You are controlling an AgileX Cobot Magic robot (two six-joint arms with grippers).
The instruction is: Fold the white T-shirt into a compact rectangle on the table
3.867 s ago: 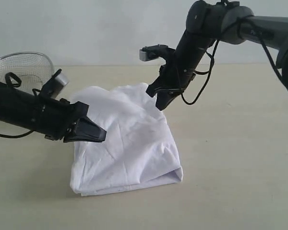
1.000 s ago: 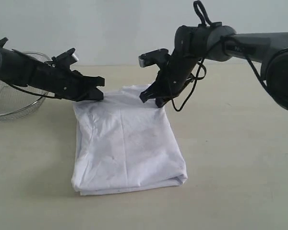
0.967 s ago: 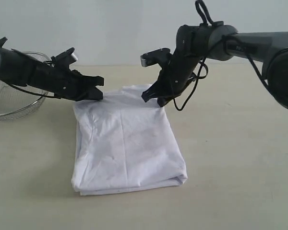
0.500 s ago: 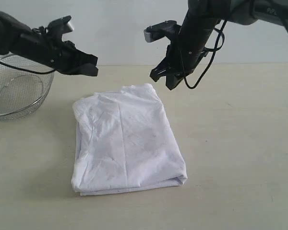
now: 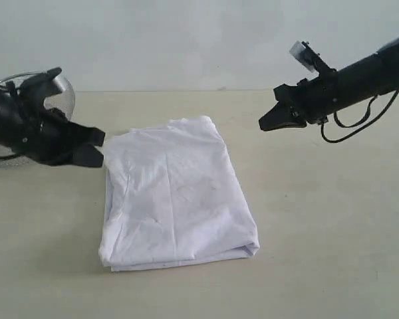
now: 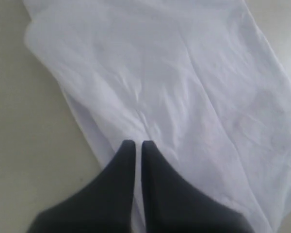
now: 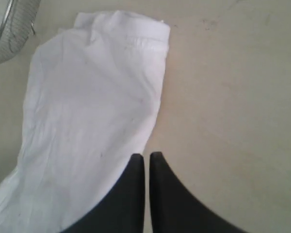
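Observation:
The white T-shirt (image 5: 176, 193) lies folded into a rough rectangle on the beige table (image 5: 319, 219), plain side up, with no lettering showing. My left gripper (image 5: 96, 149) hangs shut just off the shirt's far left corner, holding nothing. In the left wrist view its fingertips (image 6: 135, 144) sit above the T-shirt (image 6: 184, 87), near one edge. My right gripper (image 5: 265, 124) is shut and empty, in the air to the right of the shirt's far right corner. The right wrist view shows the right gripper (image 7: 146, 156) over the line where the T-shirt (image 7: 87, 126) meets the table (image 7: 233, 97).
A round wire-mesh basket (image 5: 60, 100) stands at the far left behind my left arm; its rim (image 7: 9, 34) also shows in the right wrist view. A pale wall rises behind the table's far edge.
Both arms have drawn back from the shirt's far corners: the left gripper went down and left, the right swung out to the right and lower. The shirt stayed still.

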